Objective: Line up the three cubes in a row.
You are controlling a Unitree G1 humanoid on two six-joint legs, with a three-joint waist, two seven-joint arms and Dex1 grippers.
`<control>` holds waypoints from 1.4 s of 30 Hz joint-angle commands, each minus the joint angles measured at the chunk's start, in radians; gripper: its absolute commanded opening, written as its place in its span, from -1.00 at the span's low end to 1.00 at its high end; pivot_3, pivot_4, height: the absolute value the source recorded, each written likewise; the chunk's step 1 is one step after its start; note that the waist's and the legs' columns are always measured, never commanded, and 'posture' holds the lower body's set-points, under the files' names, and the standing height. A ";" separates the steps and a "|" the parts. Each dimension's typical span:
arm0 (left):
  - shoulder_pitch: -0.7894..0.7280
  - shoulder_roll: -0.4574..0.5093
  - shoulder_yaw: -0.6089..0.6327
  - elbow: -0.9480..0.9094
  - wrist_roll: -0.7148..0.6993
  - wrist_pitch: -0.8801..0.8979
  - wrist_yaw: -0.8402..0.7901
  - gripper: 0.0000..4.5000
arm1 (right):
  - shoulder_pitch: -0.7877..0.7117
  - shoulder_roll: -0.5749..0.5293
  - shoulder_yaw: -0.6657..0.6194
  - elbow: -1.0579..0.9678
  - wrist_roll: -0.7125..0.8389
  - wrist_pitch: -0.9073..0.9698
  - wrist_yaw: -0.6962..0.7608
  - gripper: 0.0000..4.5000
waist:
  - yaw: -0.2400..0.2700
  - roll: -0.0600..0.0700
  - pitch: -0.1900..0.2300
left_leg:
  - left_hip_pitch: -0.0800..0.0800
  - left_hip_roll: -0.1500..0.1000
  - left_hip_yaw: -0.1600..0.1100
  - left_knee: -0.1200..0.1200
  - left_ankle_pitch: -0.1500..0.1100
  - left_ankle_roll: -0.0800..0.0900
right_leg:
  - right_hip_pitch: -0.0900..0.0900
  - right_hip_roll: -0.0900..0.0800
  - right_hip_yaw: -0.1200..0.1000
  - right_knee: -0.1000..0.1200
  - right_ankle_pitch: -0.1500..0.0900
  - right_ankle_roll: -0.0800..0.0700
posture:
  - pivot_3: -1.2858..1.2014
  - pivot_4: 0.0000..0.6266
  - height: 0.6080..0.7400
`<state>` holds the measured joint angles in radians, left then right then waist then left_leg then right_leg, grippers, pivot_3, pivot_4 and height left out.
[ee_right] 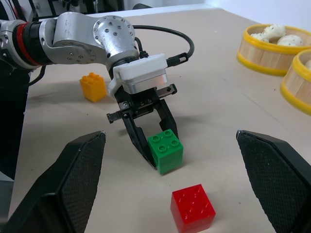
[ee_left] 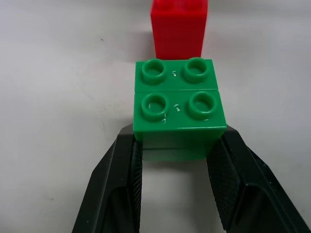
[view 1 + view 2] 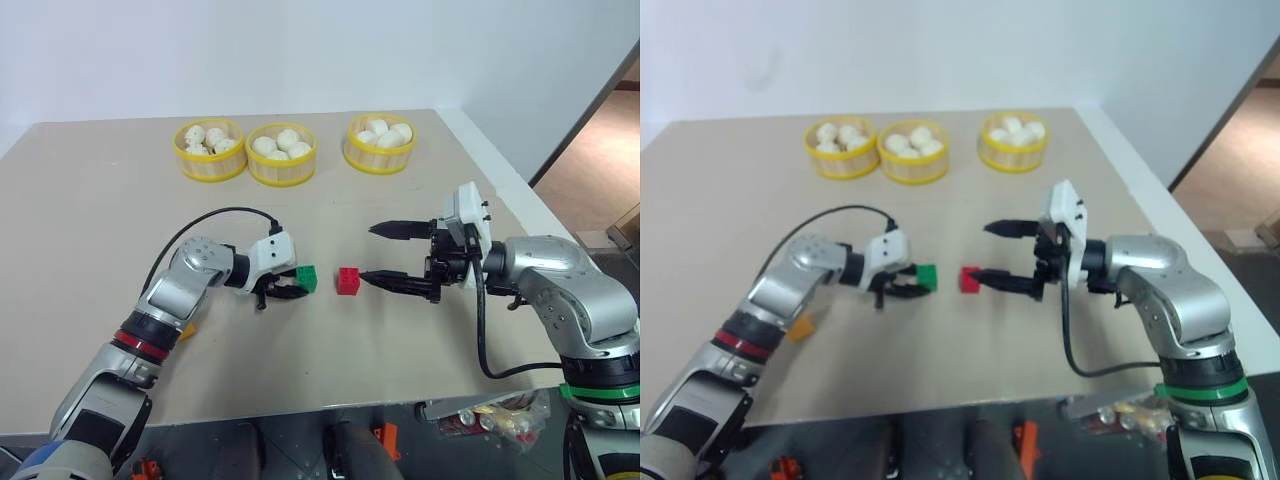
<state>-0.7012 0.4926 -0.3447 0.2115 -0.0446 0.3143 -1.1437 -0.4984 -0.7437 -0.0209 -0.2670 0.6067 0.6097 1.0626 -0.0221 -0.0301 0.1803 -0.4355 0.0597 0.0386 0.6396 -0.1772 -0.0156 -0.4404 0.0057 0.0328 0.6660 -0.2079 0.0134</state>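
Beige and matte, the bench (image 3: 120,230) runs back to a pale wall, with three yellow-rimmed bun baskets (image 3: 280,153) in a row along its far side, each holding white buns (image 3: 282,143).

Near the middle, the left pincer (image 3: 288,289) is clamped on the green cube (image 3: 306,278), one black finger (image 2: 119,189) pressed to each side of it. In the left wrist view the cube sits studs-up between the fingers, close to the bench top; whether its underside touches the surface cannot be told.

Just beyond it, toward the robot's right, the red cube (image 3: 348,281) rests on the bench. A narrow strip of bench shows between the two from the head views, so they are close but apart.

Facing them, the right pincer (image 3: 384,252) is spread wide and holds nothing. Its nearer fingertip (image 3: 368,277) points at the red cube and hovers well above the bench; the farther finger is further back, also in the air.

Off to the robot's left, the yellow-orange cube (image 1: 93,86) stands alone on the bench, beside the left forearm (image 3: 185,285) and well apart from the other two cubes.
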 commanded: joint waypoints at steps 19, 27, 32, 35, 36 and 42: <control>0.002 0.013 -0.001 -0.027 0.012 0.011 -0.034 0.95 | 0.019 -0.016 -0.034 -0.034 0.028 -0.012 0.007 1.00 | 0.000 0.000 0.000 | 0.000 0.000 0.000 0.000 0.000 0.000 | 0.000 0.000 0.000 0.000 0.000 0.000 | 0.03 -0.52 1.00; 0.005 0.117 0.043 -0.241 -0.051 0.135 -0.102 0.98 | 0.008 -0.021 -0.027 -0.015 0.022 -0.018 0.021 1.00 | -0.001 0.000 0.000 | 0.000 0.000 0.000 0.000 0.000 0.000 | 0.000 0.001 0.001 0.000 0.000 0.000 | 0.03 -0.52 1.00; 0.022 0.212 0.104 -0.374 -0.123 0.270 -0.110 0.98 | -0.004 -0.020 -0.023 -0.001 0.017 -0.023 0.031 1.00 | -0.002 0.000 0.000 | 0.001 0.001 0.000 0.000 0.000 0.000 | 0.000 0.002 0.002 0.000 0.000 0.000 | 0.03 -0.52 1.00; 0.036 0.268 0.186 -0.428 -0.178 0.345 -0.087 0.98 | -0.019 -0.022 -0.015 0.016 0.011 -0.030 0.046 1.00 | -0.002 0.000 0.000 | 0.001 0.001 -0.001 0.000 0.000 0.000 | 0.000 0.002 0.002 0.000 0.000 0.000 | 0.03 -0.52 1.00; 0.046 0.272 0.229 -0.449 -0.216 0.378 -0.076 0.98 | -0.027 -0.023 -0.012 0.025 0.009 -0.032 0.051 1.00 | -0.002 0.000 0.000 | 0.001 0.001 -0.001 0.000 0.000 0.000 | 0.000 0.003 0.003 0.000 0.000 0.000 | 0.03 -0.52 1.00; 0.197 0.242 0.479 -0.546 -0.346 0.361 0.046 0.98 | -0.050 -0.028 0.000 0.060 0.001 -0.044 0.087 1.00 | -0.003 0.000 0.000 | 0.001 0.001 0.000 0.000 0.000 0.000 | 0.000 0.003 0.004 0.000 0.000 0.000 | 0.03 -0.52 1.00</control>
<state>-0.5373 0.7452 0.0567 -0.2896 -0.3588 0.7191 -1.1308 -0.5304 -0.7601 -0.0036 -0.2037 0.6043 0.5827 1.1349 -0.0249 -0.0300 0.1803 -0.4338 0.0605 0.0394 0.6390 -0.1773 -0.0156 -0.4401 0.0087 0.0384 0.6660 -0.2082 0.0133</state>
